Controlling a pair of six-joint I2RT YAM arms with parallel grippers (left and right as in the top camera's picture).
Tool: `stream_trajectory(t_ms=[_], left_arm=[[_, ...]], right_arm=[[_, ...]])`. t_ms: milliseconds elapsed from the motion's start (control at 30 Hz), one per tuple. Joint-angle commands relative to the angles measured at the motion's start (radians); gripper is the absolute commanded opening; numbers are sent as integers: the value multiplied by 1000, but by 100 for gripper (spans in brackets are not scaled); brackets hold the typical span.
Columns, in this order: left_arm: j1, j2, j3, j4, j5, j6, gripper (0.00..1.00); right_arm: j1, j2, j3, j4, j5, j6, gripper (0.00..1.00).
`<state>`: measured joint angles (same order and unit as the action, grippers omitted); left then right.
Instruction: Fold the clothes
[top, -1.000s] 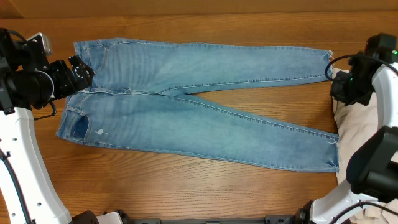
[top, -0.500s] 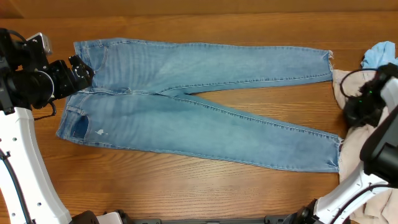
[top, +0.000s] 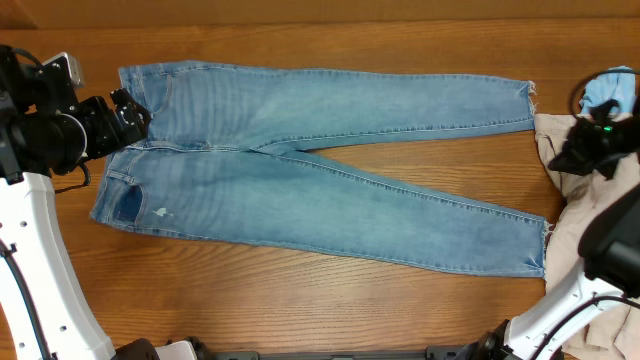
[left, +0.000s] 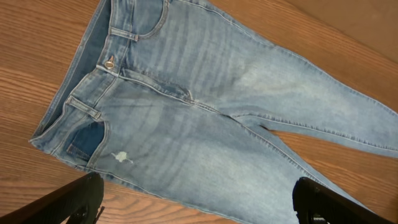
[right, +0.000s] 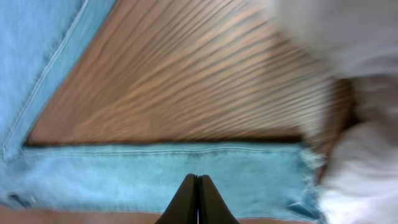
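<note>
Jeans (top: 320, 170) beside left end effector (top: 137, 115)

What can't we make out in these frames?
- Cream trousers: overhead, mostly under the right arm and cut off by the right edge; layout unknown.
- Light blue cloth: overhead, cut by the right edge and partly behind the arm; garment type unclear.
- Right gripper: shut, but the right wrist view is blurred; contact with the jeans unclear.
- Jeans' hems: left wrist view, cut off by the frame.
</note>
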<state>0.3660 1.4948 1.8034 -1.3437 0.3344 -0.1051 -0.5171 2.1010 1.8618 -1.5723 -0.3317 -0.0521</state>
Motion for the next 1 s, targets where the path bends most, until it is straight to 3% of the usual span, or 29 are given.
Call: stream_trajectory(t_ms=[0,167,500,733,967], left_arm=[[0,3,11,2,13,0,100],[0,3,11,2,13,0,100],[0,3,11,2,13,0,100],[0,3,11,2,13,0,100],[0,3,11,2,13,0,100]], right_arm=[[142,-12,-75,-9,72,42,4],[288,-12,-285,103,142,167,4],[315,-12,-612,492,157,229,4],[321,-12,-631,807,212,205,4],[341,-12,-631,988,314,148,4]])
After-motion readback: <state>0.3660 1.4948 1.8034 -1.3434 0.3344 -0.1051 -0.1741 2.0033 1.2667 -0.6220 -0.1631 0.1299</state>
